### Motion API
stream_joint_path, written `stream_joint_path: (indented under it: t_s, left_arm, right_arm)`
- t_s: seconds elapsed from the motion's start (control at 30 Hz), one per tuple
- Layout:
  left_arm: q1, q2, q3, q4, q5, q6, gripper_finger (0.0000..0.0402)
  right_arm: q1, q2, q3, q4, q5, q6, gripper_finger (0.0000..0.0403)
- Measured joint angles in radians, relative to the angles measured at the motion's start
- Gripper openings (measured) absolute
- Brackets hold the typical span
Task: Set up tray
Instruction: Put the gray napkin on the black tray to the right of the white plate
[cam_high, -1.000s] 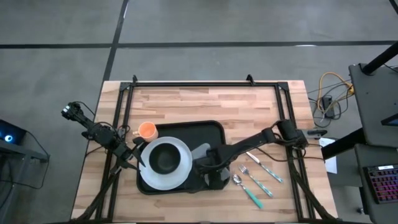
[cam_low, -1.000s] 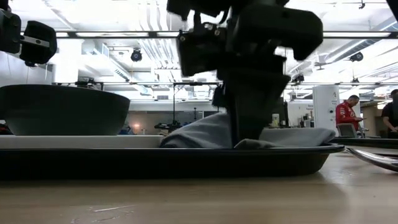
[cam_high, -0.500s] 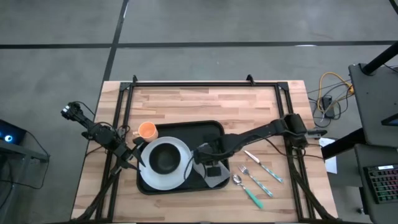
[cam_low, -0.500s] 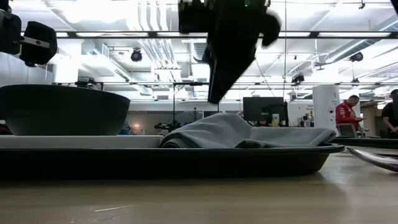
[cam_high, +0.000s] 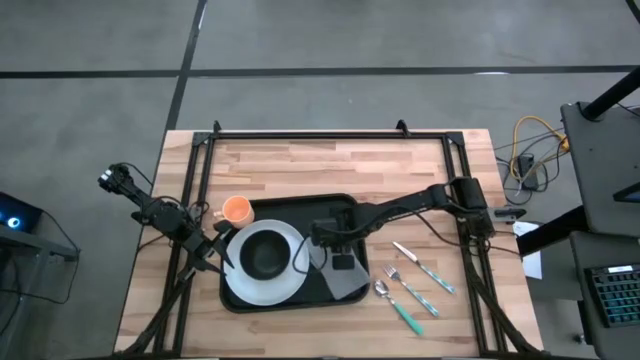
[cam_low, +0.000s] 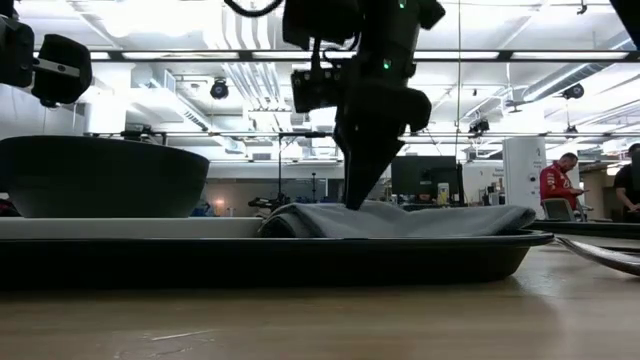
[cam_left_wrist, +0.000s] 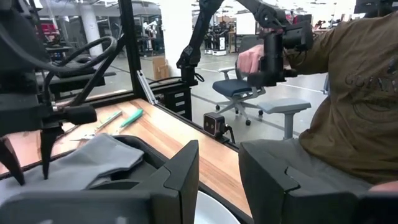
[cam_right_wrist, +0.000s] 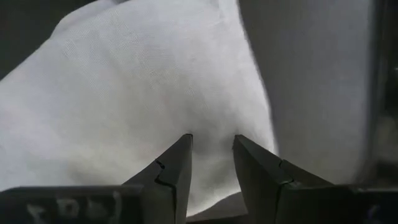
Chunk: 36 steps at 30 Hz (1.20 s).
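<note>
1. Your tray (cam_high: 345, 205) sits mid-table, already carrying the plate (cam_high: 290, 275), bowl (cam_high: 265, 256), cup and napkin (cam_high: 343, 283).
2. The cutlery (cam_high: 405, 290) lies off the tray; you probably have that left.
3. Your right gripper (cam_right_wrist: 211, 163) hangs over the napkin, fingers slightly apart, pinching nothing.
4. Left gripper (cam_left_wrist: 219, 171) waits beside the plate, parted, empty.

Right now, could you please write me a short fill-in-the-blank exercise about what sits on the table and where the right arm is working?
1. The black bowl sits on the round white ____.
2. The right gripper hangs with open jaws just above the grey ____.
3. The orange cup stands on the black ____.
4. The fork and the rest of the cutlery lie ____ the tray.

Missing words: plate; napkin; tray; outside
</note>
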Motion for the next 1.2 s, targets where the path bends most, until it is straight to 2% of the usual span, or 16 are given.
stream_joint_path:
  t_s: [0.13, 0.53, 0.8, 0.87, 1.03, 1.2]
  left_arm:
    - [0.000, 0.000, 0.000, 0.000, 0.000, 0.000, 0.0096]
    - [0.000, 0.000, 0.000, 0.000, 0.000, 0.000, 0.0096]
    - [0.000, 0.001, 0.000, 0.000, 0.000, 0.000, 0.0096]
    - [0.000, 0.004, 0.000, 0.000, 0.000, 0.000, 0.0096]
    - [0.000, 0.010, 0.000, 0.000, 0.000, 0.000, 0.0096]
    - [0.000, 0.010, 0.000, 0.000, 0.000, 0.000, 0.0096]
  right_arm:
    - [-0.009, 0.000, -0.052, 0.057, -0.046, 0.003, 0.0105]
    - [-0.011, -0.050, -0.042, 0.053, -0.044, 0.134, 0.0102]
    - [-0.065, -0.139, -0.074, 0.038, -0.045, 0.373, 0.0107]
    - [-0.089, -0.161, -0.105, 0.047, -0.072, 0.414, 0.0114]
    - [-0.147, -0.164, -0.189, 0.143, -0.235, 0.484, 0.0142]
    - [-0.161, -0.162, -0.246, 0.211, -0.273, 0.506, 0.0165]
